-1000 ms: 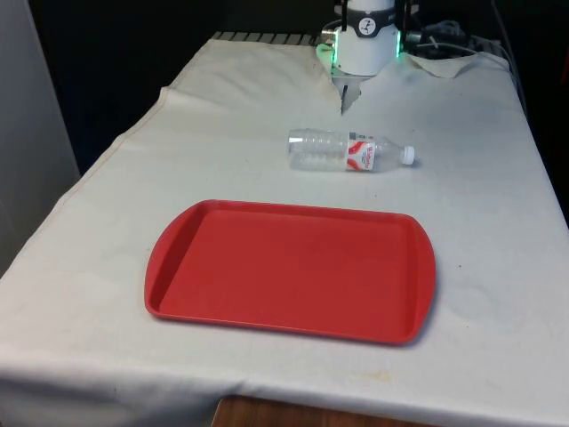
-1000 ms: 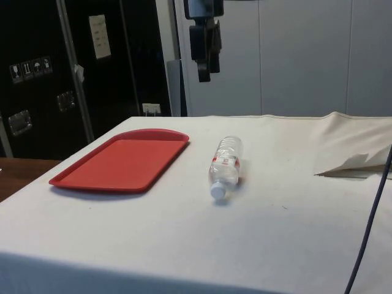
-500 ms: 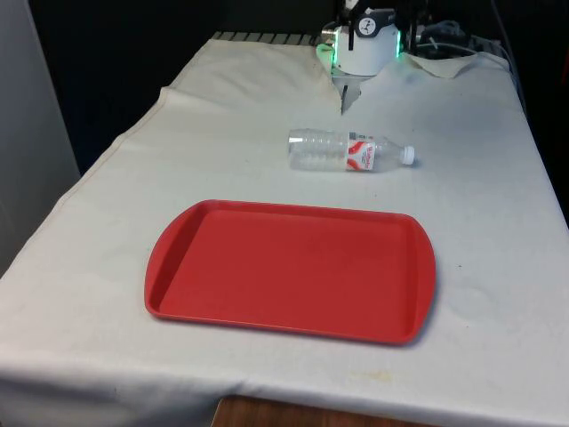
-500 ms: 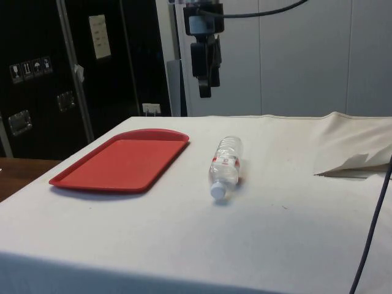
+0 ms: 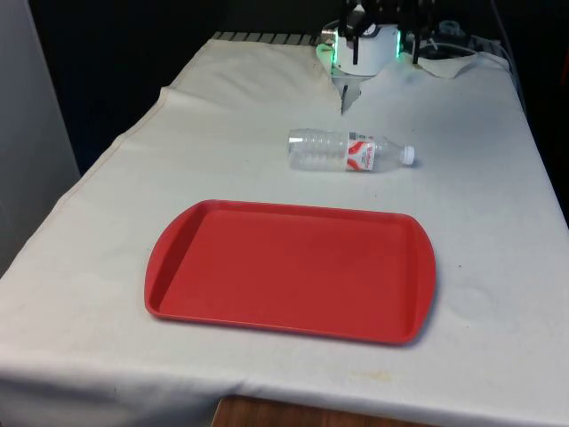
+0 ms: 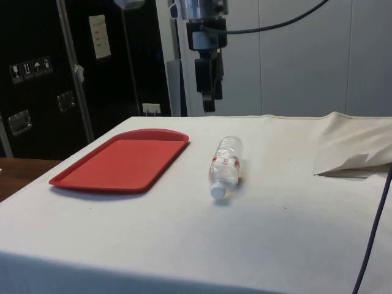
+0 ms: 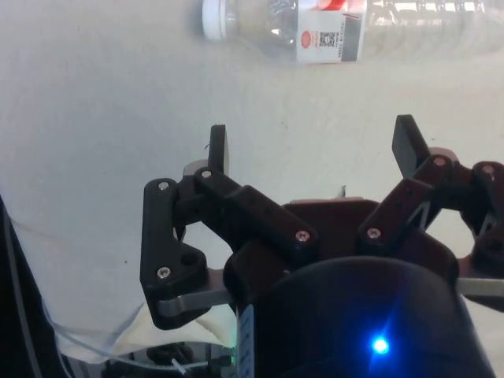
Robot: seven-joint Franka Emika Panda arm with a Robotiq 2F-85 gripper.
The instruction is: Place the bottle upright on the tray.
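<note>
Tray [image 5: 289,271]: red, smooth plastic, rectangular with rounded corners and a low raised rim; it lies flat near the table's [image 5: 498,267] front edge, in the front view's middle from left to right, with nothing on it.
Cloth [image 5: 222,116]: white, matte, lightly creased, with a loose fold bunched at the far end.
Bottle [image 5: 348,150]: clear ribbed plastic, white screw cap [image 5: 407,156], lying on its side on the cloth just beyond the tray's far rim and apart from it; the cap points to the front view's right.
Label [image 5: 360,153]: a red and white band around the bottle near its neck; the wrist view shows a small square code and fine print on it [image 7: 327,43], too small to read.
Gripper [image 6: 209,101]: black, hard-edged, with linked fingers [image 7: 218,148] spread wide apart and holding nothing; it hangs above the cloth towards the table's far end, fingertips pointing down, well clear of the bottle, which lies on the tray's side of it.
</note>
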